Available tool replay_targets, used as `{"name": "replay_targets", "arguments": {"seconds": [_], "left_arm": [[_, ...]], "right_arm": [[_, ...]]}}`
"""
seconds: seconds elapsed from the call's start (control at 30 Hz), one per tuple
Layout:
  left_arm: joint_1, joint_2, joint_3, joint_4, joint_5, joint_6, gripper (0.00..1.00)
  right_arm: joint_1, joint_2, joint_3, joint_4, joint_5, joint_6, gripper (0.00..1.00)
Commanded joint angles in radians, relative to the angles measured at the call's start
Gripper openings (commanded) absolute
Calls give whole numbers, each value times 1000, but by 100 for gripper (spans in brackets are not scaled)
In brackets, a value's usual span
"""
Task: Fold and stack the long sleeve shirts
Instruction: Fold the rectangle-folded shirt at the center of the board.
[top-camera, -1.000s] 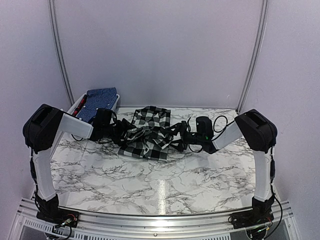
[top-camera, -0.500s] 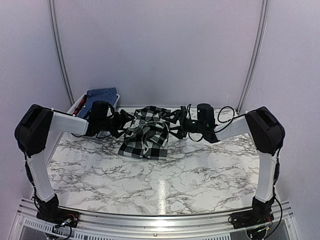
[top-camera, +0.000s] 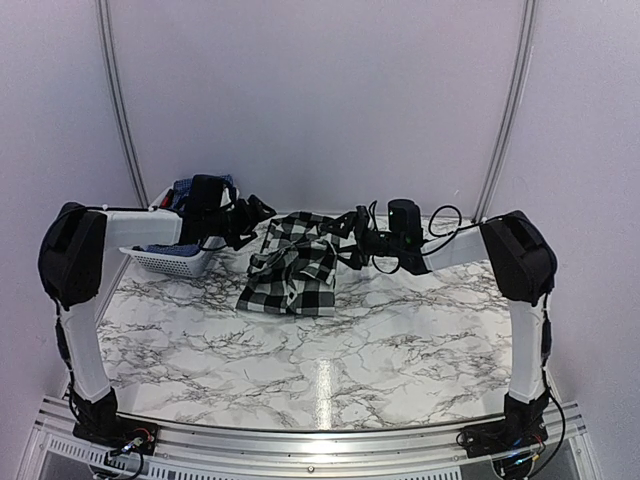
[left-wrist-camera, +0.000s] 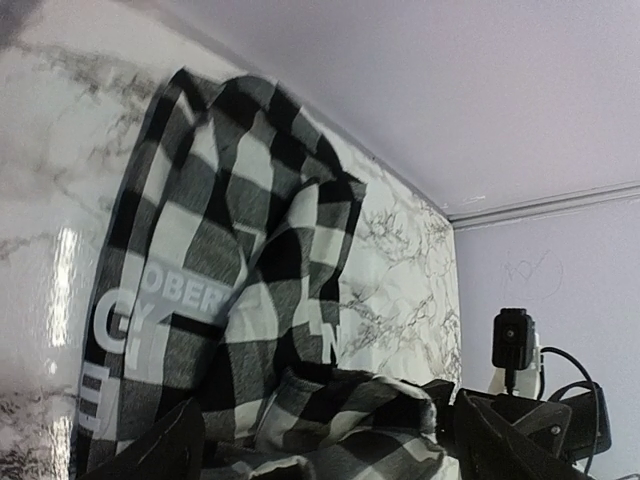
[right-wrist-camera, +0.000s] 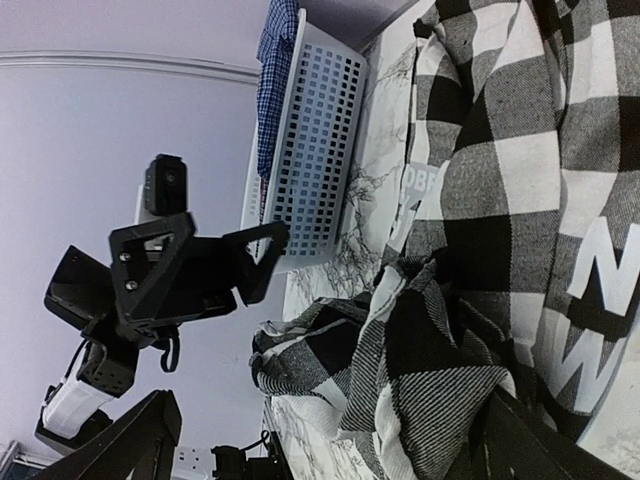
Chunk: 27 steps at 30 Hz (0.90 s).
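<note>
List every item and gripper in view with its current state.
checked shirt, rumpled on the table, not neatly folded.
white basket, upright, holding the blue shirt.
blue shirt, heaped in the white basket.
left gripper, open, empty.
right gripper, open beside the checked shirt.

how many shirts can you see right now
2. The checked shirt lies crumpled on the table near the back; the blue shirt sits in the white basket at back left. Others may be hidden beneath it.
</note>
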<state>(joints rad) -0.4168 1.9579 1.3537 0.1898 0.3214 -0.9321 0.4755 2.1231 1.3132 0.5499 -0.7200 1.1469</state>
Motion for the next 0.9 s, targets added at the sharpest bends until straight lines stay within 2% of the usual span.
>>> {"name": "replay_targets", "arguments": {"seconds": [0.0,0.1,0.2,0.33,0.47,0.63,0.73,0.87], "left_arm": [[7,-23,103,-184,-64,183,89],[5,-84,98,-259,-100,244,89],[-7,-172,32,-303,-123,303,86],[-55,-311,-123,-330,-150,345,68],[-152,-393,-257,-339,-178,354,49],[-233,-363,-317,-314,-220,324,25],[-238,-305,-305,-279,-228,310,22],[-237,-192,-203,-264,-258,321,19]], "right_arm": [[-25,57,75,2,-19,29,95],[-25,77,96,3,-17,49,95],[-26,75,90,5,-9,55,95],[-26,55,72,-1,7,46,95],[-26,26,69,-54,33,-15,95],[-25,5,122,-219,83,-180,96],[-25,-15,133,-274,103,-259,96],[-24,-47,139,-338,129,-332,96]]}}
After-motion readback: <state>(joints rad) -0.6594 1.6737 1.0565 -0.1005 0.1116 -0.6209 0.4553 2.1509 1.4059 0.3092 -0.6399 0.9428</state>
